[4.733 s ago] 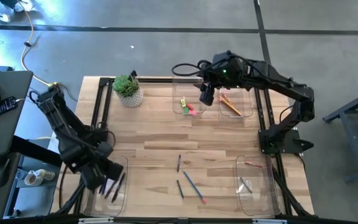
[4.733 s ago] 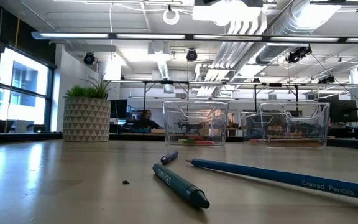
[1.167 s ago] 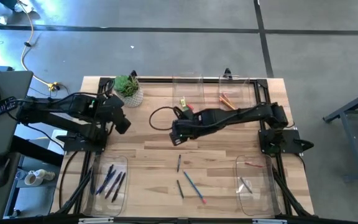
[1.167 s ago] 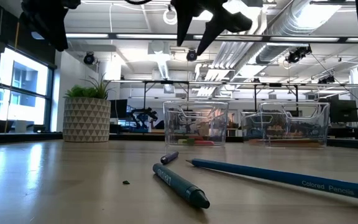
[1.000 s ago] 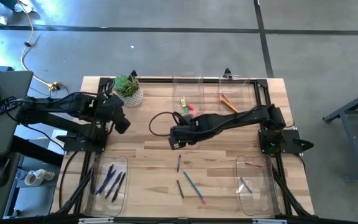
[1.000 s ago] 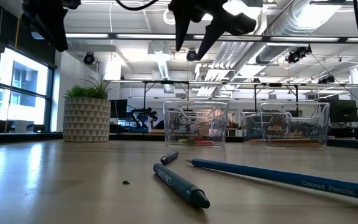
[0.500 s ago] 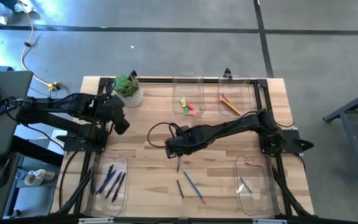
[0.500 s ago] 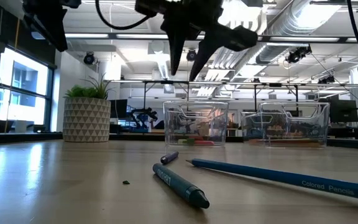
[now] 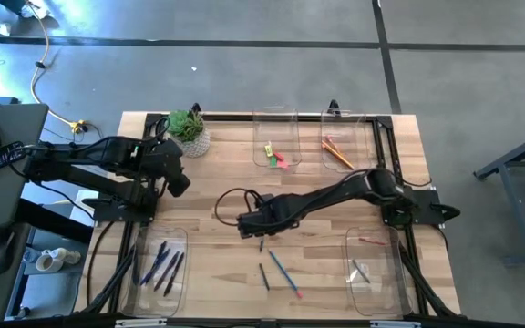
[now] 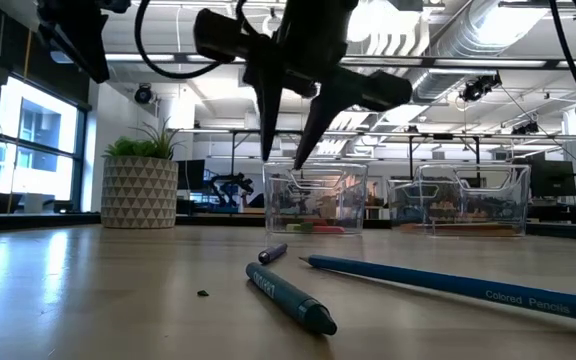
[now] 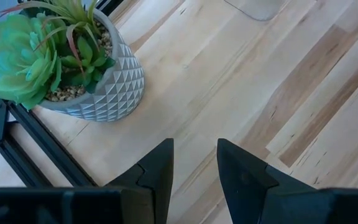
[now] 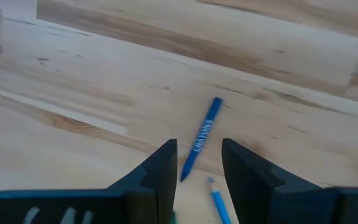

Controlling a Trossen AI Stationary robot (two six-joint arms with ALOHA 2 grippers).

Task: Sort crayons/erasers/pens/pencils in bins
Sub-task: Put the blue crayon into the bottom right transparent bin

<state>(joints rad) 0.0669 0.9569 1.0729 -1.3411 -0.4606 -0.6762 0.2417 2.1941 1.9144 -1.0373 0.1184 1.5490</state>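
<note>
Hovering mid-table, right gripper (image 9: 252, 227) w/ fingers apart, empty, over blue crayon (image 12: 201, 136); left gripper (image 11: 194, 163) apart, empty, nr plant (image 9: 188, 131).

A potted succulent (image 9: 188, 130) stands at the table's (image 9: 226, 196) far-left corner.

Two clear plastic bins (image 9: 275, 144) (image 9: 347, 146) stand side by side at the tabletop's (image 9: 217, 196) far edge, and a potted green succulent (image 9: 188, 131) sits at its far left corner. Two more bins (image 9: 160, 271) (image 9: 373, 271) lie at the near corners, with loose blue and dark sticks (image 9: 281, 269) on the wood between them.
</note>
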